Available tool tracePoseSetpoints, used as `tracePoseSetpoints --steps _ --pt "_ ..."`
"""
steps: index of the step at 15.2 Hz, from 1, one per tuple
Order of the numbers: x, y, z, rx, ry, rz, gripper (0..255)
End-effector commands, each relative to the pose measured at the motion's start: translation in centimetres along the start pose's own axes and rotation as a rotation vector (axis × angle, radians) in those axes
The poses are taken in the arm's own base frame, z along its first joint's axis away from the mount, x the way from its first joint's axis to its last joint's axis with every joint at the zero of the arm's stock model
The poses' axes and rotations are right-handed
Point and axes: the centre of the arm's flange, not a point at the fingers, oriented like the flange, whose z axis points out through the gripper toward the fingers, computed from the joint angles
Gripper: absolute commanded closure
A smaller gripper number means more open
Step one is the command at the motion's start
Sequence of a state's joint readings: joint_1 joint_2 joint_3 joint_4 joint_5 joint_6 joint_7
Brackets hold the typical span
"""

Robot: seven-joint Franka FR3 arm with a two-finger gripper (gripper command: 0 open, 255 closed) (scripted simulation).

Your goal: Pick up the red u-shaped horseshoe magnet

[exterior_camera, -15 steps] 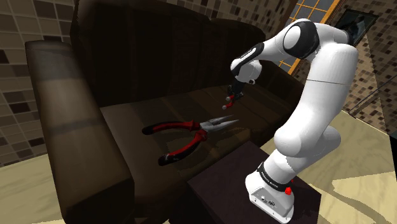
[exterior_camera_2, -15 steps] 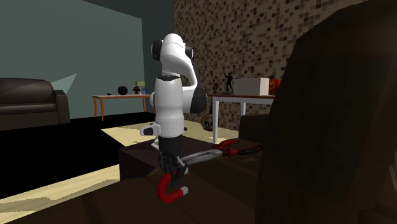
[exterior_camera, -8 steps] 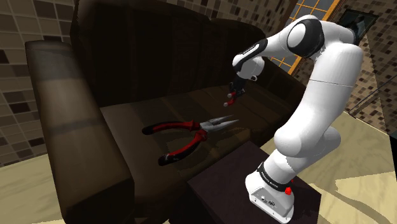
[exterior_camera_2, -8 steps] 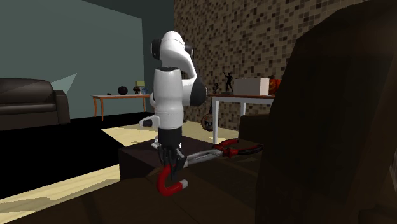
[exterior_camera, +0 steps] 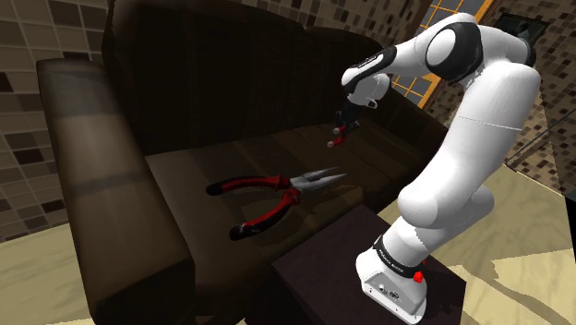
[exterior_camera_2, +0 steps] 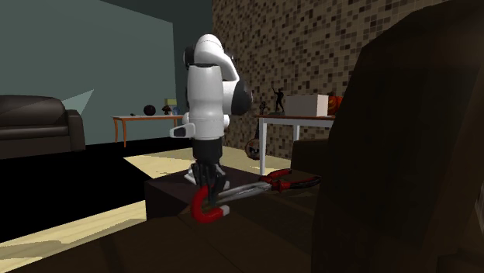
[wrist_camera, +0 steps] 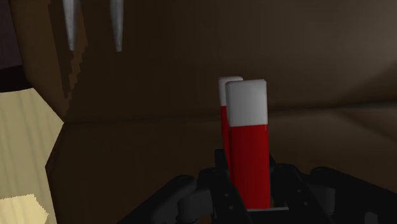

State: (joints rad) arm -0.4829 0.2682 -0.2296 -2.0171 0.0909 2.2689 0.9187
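The red horseshoe magnet (exterior_camera_2: 205, 208) with white tips hangs in the air above the dark sofa seat (exterior_camera: 240, 162). My black gripper (exterior_camera_2: 208, 184) is shut on it from above. In the shoulder view the gripper (exterior_camera: 341, 127) is high over the right part of the seat, and the magnet (exterior_camera: 334, 140) is a small red piece below it. In the wrist view the magnet (wrist_camera: 247, 140) stands straight out between the fingers, its two white-capped legs pointing away from the hand.
Large red-handled pliers (exterior_camera: 275, 198) lie on the seat below and to the shoulder view's left of the gripper; their grey tips (wrist_camera: 92, 25) are visible from the wrist. The sofa's backrest (exterior_camera: 222, 74) and armrest (exterior_camera: 102, 185) enclose the seat. The dark stand (exterior_camera: 314, 277) is in front.
The arm has lifted the gripper higher above the seat with the magnet still clasped. The pliers have not moved.
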Motion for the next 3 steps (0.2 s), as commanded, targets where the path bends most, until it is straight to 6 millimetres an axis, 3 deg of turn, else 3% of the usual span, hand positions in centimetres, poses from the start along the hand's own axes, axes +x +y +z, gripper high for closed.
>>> tracePoseSetpoints --steps 1,3 --pt "0.03 0.05 -1.01 0.0 0.0 0.0 255" --pt "0.03 0.05 -1.08 0.0 0.0 0.0 255"
